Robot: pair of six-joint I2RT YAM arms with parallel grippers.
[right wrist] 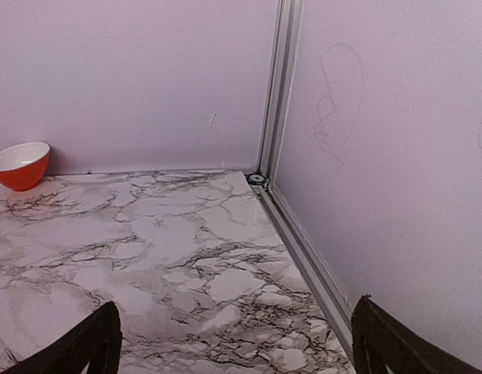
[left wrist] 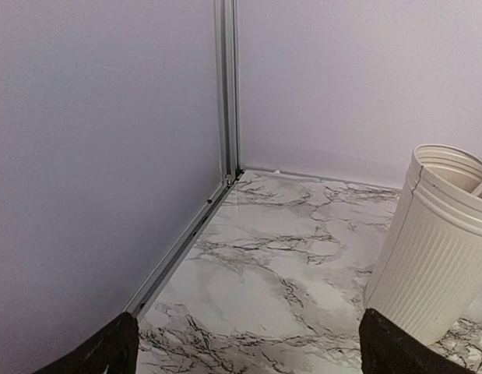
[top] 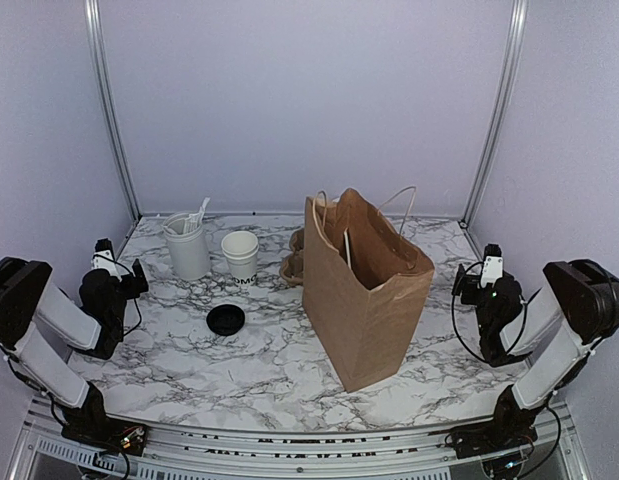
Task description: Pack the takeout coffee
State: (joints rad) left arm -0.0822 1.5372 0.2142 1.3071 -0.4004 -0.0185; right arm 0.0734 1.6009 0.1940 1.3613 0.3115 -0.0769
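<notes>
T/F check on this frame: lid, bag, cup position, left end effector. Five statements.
1. The black lid is on the coffee cup. False: it lies on the table, nearer the arms than the cup.
2. The paper bag stands upright and open. True.
3. The left end effector grips the tumbler. False: it is open and holds nothing.
4. In the top view, the coffee cup stands just right of the tumbler. True.
5. The coffee cup is inside the paper bag. False: it stands on the table, left of it.

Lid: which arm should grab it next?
Left, likely. The lid and open cup sit left of the bag, close to the left gripper; the bag stands between them and the right gripper.
</notes>
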